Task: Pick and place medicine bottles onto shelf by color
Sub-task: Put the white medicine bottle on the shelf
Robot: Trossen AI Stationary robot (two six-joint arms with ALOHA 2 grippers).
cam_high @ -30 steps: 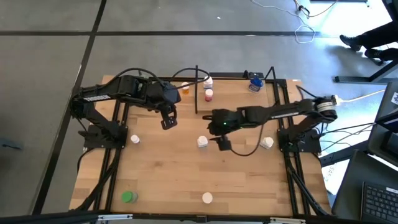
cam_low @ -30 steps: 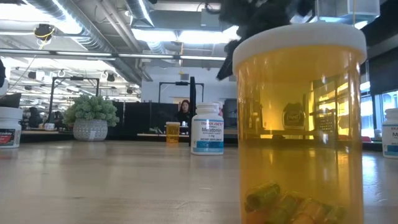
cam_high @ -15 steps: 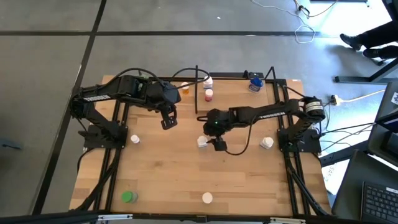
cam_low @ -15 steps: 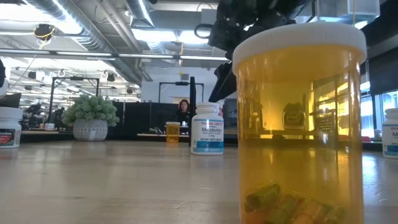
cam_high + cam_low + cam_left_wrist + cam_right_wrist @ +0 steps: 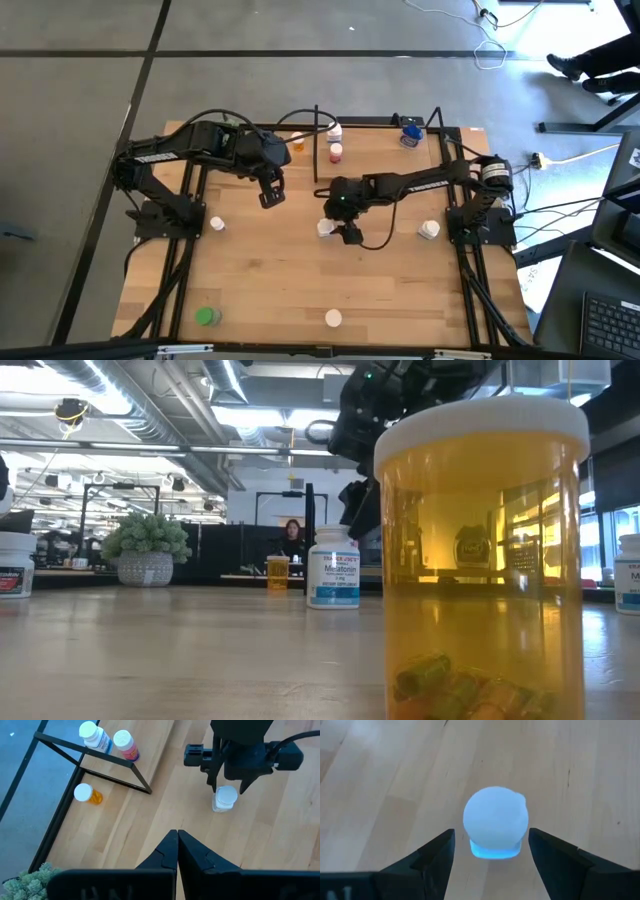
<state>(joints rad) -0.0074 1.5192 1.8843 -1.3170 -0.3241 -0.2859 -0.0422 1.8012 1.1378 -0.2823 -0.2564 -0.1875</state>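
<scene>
Hovering spread — right tool (image 5: 491,851) straddles white-capped bottle (image 5: 495,820).

right gripper (image 5: 340,232) above mid-table bottle (image 5: 325,229); left gripper (image 5: 268,197) to its left, apart.

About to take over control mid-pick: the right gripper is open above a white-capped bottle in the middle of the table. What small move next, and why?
Probably lower straight down, then close. In the right wrist view the white-capped bottle sits centred between the open fingers, which do not yet touch it. The left wrist view shows the right gripper just above the cap. The left gripper waits shut, off to the side.
</scene>
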